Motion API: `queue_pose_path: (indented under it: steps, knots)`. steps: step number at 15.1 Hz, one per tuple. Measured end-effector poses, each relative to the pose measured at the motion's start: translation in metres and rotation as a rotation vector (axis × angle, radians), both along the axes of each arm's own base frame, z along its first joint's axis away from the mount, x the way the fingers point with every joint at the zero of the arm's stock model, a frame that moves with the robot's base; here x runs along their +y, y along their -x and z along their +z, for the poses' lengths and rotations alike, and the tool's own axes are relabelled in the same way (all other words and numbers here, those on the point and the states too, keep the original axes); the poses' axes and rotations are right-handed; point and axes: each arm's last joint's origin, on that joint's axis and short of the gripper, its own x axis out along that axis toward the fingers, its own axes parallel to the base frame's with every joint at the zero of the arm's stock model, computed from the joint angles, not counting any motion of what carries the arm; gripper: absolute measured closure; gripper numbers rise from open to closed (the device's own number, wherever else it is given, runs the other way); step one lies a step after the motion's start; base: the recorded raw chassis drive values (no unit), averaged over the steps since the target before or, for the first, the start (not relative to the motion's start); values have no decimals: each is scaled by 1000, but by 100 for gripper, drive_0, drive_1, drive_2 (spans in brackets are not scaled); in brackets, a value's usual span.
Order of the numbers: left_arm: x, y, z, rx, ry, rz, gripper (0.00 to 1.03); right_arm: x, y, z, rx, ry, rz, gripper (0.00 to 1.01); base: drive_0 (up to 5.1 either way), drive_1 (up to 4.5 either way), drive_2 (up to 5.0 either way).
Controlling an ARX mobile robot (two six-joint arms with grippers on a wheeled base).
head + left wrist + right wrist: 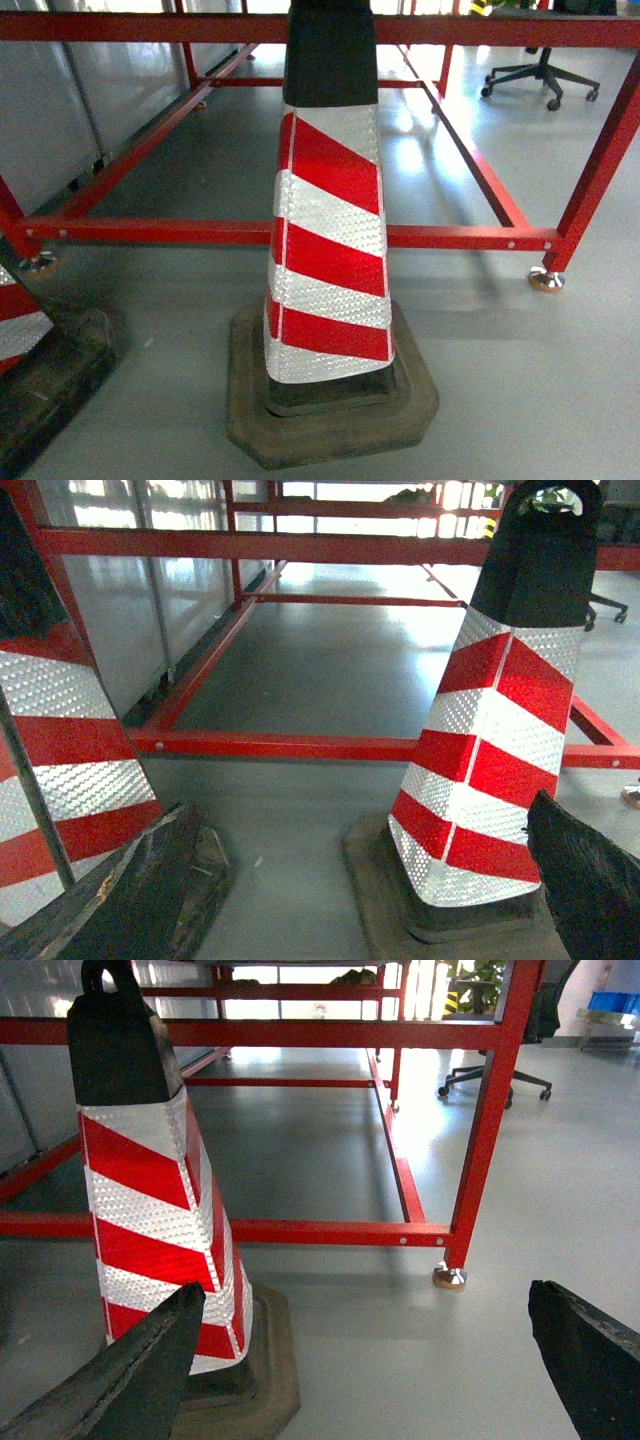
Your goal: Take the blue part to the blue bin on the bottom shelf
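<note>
Both grippers, left (350,900) and right (370,1370), hang spread wide and hold nothing, low over the floor. Just ahead stands a striped cone (330,230), and behind it a red frame (300,233). No blue part or shelf shows nearby, so this looks like the search stage; next the robot must find them.

Grey floor (520,380) carries striped cone (330,250) and red frame (450,237).

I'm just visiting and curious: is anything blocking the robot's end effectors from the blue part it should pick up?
That can't be judged: no blue part or shelf shows nearby in any view. Directly ahead stands a red-and-white traffic cone before a red metal frame. Both end effectors, left and right, are open and empty.
</note>
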Motion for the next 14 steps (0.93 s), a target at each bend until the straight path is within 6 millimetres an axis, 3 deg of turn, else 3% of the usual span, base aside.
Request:
queue_pose_path:
  steps: [14]
  knots:
    - [0,0,0,0,0,0,5,0,0,0,0,0,0,3,0,0,0]
